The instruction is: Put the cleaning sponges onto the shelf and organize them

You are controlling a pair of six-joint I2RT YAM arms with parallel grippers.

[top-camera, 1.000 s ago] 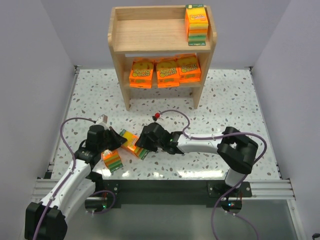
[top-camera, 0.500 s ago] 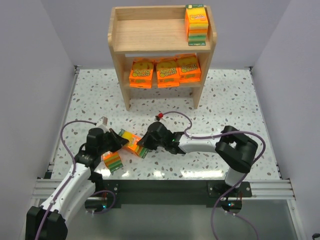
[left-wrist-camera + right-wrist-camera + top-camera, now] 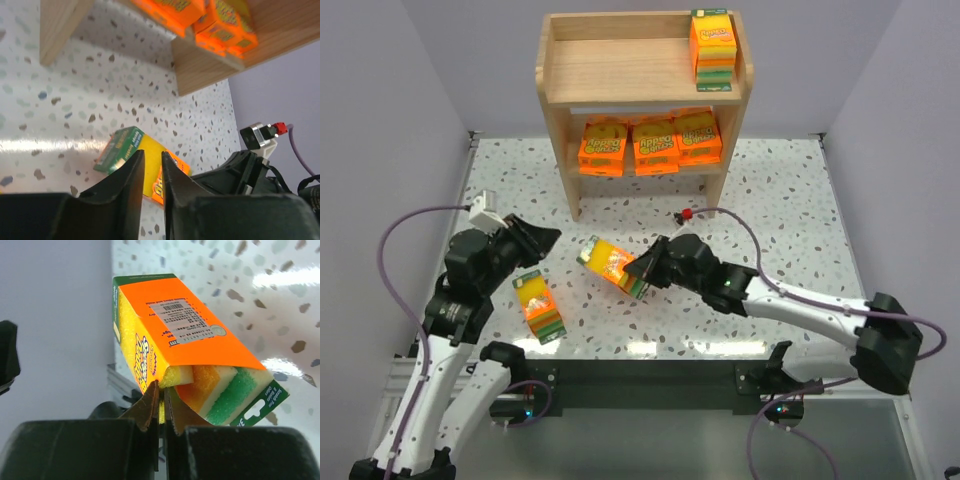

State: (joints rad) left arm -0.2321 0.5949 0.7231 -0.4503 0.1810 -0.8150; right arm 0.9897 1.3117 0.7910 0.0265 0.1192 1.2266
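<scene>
My right gripper [image 3: 642, 268] is shut on the edge of a yellow-and-green sponge pack [image 3: 610, 262] and holds it tilted above the table; in the right wrist view the fingertips [image 3: 161, 390] pinch the lower edge of this pack [image 3: 180, 330]. My left gripper [image 3: 535, 238] is slightly open and empty, raised to the left of that pack, which also shows past it in the left wrist view [image 3: 120, 147]. A second yellow-and-green pack [image 3: 540, 306] lies on the table below my left gripper. The wooden shelf [image 3: 620, 70] holds one thick pack [image 3: 713, 45] on its top tier and three orange packs [image 3: 655, 145] on the lower tier.
The shelf stands at the back centre of the speckled table [image 3: 790, 210]. Grey walls close in the left, right and back sides. The black rail [image 3: 650, 380] with both arm bases runs along the near edge.
My right gripper has lifted the pack off the table and carried it a little right. My left arm has pulled back up and to the left, away from both packs.
</scene>
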